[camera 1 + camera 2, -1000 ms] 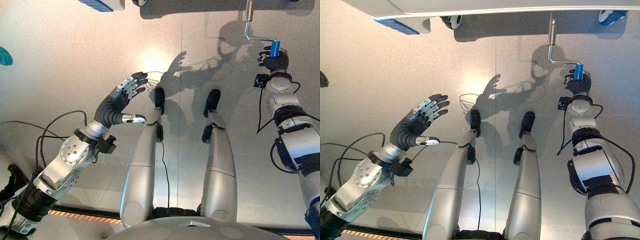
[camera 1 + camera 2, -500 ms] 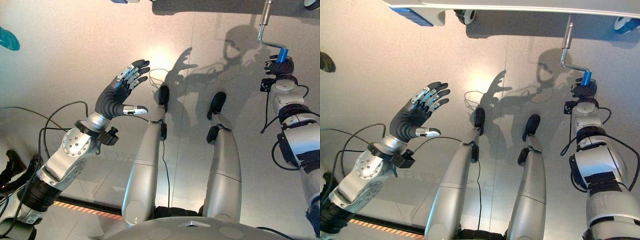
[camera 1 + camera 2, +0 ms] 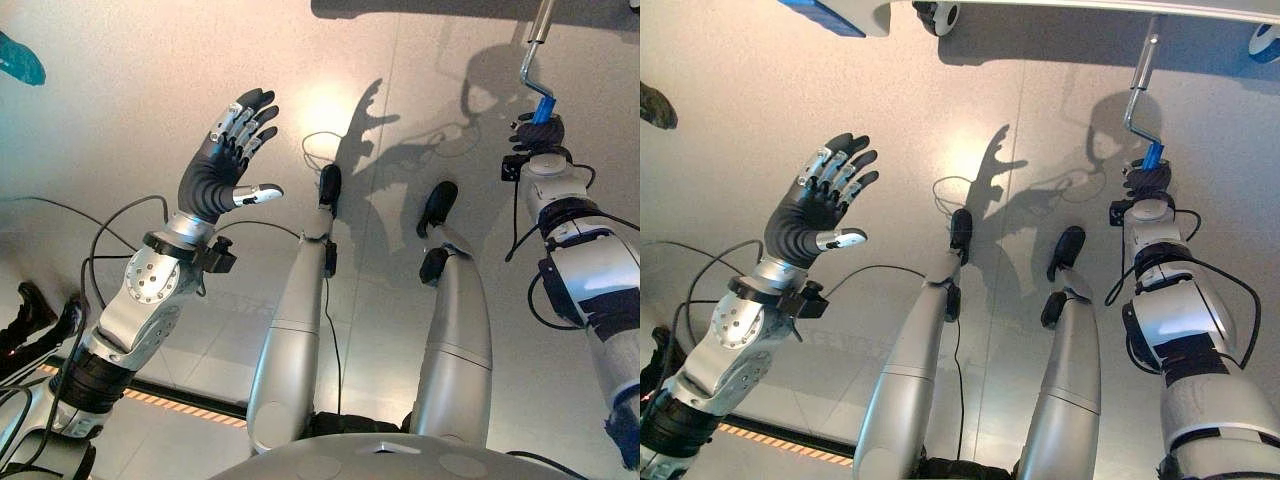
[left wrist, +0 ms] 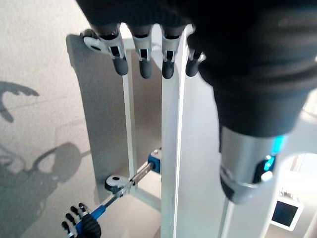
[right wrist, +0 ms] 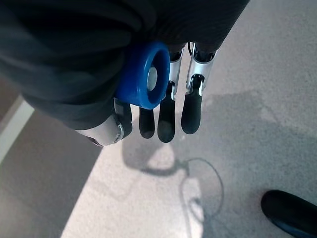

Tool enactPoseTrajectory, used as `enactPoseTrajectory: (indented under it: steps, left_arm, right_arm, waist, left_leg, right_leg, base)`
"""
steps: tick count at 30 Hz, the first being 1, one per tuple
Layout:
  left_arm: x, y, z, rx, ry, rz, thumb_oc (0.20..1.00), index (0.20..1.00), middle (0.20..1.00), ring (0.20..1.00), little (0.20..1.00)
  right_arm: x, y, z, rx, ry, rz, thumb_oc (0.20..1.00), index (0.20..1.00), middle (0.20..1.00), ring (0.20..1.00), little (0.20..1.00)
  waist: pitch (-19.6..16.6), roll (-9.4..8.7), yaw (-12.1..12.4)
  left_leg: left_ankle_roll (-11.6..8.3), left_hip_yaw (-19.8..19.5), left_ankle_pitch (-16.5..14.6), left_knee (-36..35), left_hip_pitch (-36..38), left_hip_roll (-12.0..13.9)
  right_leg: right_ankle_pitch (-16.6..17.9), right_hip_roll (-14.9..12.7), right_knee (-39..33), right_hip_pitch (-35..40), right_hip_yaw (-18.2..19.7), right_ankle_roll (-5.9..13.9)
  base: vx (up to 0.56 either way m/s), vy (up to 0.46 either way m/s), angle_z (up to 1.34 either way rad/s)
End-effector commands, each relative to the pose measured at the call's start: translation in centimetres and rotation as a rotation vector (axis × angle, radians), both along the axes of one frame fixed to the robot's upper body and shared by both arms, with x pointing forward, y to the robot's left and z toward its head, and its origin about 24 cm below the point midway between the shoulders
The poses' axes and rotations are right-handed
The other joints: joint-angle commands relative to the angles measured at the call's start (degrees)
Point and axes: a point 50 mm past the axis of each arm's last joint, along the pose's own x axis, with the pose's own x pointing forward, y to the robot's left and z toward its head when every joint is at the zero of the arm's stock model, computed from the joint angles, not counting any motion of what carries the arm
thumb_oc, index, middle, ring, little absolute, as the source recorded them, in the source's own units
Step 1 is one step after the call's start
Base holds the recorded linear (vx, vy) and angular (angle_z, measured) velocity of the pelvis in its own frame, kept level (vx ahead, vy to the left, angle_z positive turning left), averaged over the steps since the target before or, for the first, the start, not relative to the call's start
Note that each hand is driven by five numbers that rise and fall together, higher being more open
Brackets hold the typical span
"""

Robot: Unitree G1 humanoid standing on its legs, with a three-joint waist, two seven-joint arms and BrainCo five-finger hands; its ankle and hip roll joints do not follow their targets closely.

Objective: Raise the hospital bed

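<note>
the hospital bed (image 3: 1060, 6) runs along the far edge of the grey floor (image 3: 130, 130), its pale frame edge over a dark band of shadow, with a caster wheel (image 3: 945, 14) under it to the left of centre and a blue block (image 3: 825, 10) at its far left corner. from my left wrist view the bed frame (image 4: 171, 148) shows as pale rails over a grey panel, and a wheel sits at its corner.

the crank (image 3: 1137, 95) comes down from the bed's underside on the far right: a silver rod that bends into an arm ending in a blue handle (image 3: 1153, 156).

my left hand (image 3: 222, 165) is raised over the floor on the left, well apart from the bed, released, with fingers spread and straight and the thumb out to the side, holding nothing.

my right hand (image 3: 1146, 180) is on the far right, just under the crank. it is grasping the blue handle; in my right wrist view the round blue end (image 5: 144, 74) pokes out of my palm and my fingers (image 5: 166, 116) curl past it.
</note>
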Motion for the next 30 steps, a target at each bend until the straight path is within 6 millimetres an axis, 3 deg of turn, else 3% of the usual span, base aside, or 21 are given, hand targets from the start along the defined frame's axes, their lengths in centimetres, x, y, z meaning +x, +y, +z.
enactPoseTrajectory:
  steps: [1,5,12,13,14,16,20,21,30]
  left_arm:
    - [-1.0,-0.8,1.3,-0.080,-0.086,-0.040,1.000,1.000,1.000,1.000,1.000]
    - [-0.9,-0.8,1.7,-0.086,-0.102,-0.044,1.000,1.000,1.000,1.000,1.000]
    - [-1.1,-0.6,1.6,-0.083,-0.101,-0.044,1.000,1.000,1.000,1.000,1.000]
    - [-1.1,-0.6,1.6,-0.083,-0.101,-0.043,1.000,1.000,1.000,1.000,1.000]
    - [-1.1,-0.7,1.5,-0.080,-0.100,-0.052,1.000,1.000,1.000,1.000,1.000]
    - [-1.2,-1.0,1.1,-0.072,-0.082,-0.072,1.000,1.000,1.000,1.000,1.000]
    - [-1.2,-1.0,1.0,-0.069,-0.080,-0.079,1.000,1.000,1.000,1.000,1.000]
    - [-1.2,-1.1,0.8,-0.062,-0.072,-0.092,1.000,1.000,1.000,1.000,1.000]
    - [-1.6,-1.0,0.1,0.026,-0.036,-0.139,1.000,1.000,1.000,1.000,1.000]
  right_arm:
    - [2.4,10.5,-1.4,-0.194,0.076,0.381,0.200,0.200,0.200,0.200,0.200]
    - [2.7,11.6,-0.7,-0.250,0.066,0.418,0.200,0.200,0.200,0.200,0.200]
    - [2.8,17.8,0.3,-0.363,0.007,0.652,0.200,0.200,0.200,0.200,0.200]
    - [2.8,17.8,0.3,-0.363,0.007,0.652,0.200,0.200,0.200,0.200,0.200]
    - [2.4,20.1,1.0,-0.373,-0.058,0.744,0.200,0.200,0.200,0.200,0.200]
    - [1.7,22.6,2.1,-0.304,-0.157,0.847,0.200,0.200,0.200,0.200,0.200]
    - [0.9,24.2,3.0,-0.234,-0.241,0.927,0.200,0.200,0.200,0.200,0.200]
    - [-0.3,25.6,3.3,-0.155,-0.316,1.013,0.200,0.200,0.200,0.200,0.200]
    - [-3.9,27.1,6.5,-0.101,-0.548,1.203,0.200,0.200,0.200,0.200,0.200]
  waist:
    - [-1.0,6.29,2.2]
    - [-1.0,7.00,3.2]
    - [-1.0,7.58,3.7]
    - [-1.0,7.56,3.7]
    - [-1.0,7.31,3.5]
    - [-1.0,6.86,3.1]
    - [-1.0,6.55,2.7]
    - [-1.0,5.94,2.0]
    - [-1.0,4.63,0.3]
  left_leg:
    - [1.93,-1.7,-2.3,1.0,-2.3,-3.7]
    - [1.96,-2.1,-2.3,1.1,-2.6,-4.1]
    - [2.13,-2.3,-2.2,1.6,-3.1,-4.6]
    - [2.13,-2.3,-2.2,1.7,-3.1,-4.6]
    - [2.17,-2.0,-2.2,1.8,-3.2,-4.4]
    - [2.20,-1.5,-2.2,1.8,-2.8,-4.2]
    - [2.26,-1.2,-2.3,1.8,-2.4,-4.0]
    - [2.25,-0.8,-2.3,1.4,-1.8,-3.6]
    - [2.09,0.5,-1.9,0.7,-0.3,-2.6]
  right_leg:
    - [0.1,-1.3,-1.4,1.0,1.4,5.05]
    - [-0.2,-1.7,-0.9,1.0,1.1,5.12]
    - [-0.3,-2.2,-0.2,0.5,1.3,4.96]
    - [-0.3,-2.2,-0.2,0.5,1.3,4.97]
    - [-0.2,-2.1,-0.2,0.3,1.5,4.93]
    - [0.0,-2.0,-0.4,0.5,1.8,4.85]
    - [0.2,-1.7,-0.6,0.6,2.2,4.82]
    - [0.5,-1.4,-1.2,0.8,2.6,4.83]
    - [1.8,-0.9,-3.4,2.0,3.3,5.38]
  base:
    - [0.01,0.016,0.06]
    - [0.00,0.014,0.08]
    - [0.00,0.025,0.05]
    - [0.01,0.027,0.03]
    - [0.00,0.000,0.00]
    - [0.01,0.017,0.00]
    - [0.01,0.011,-0.02]
    - [0.01,0.023,-0.06]
    - [0.00,-0.008,-0.12]
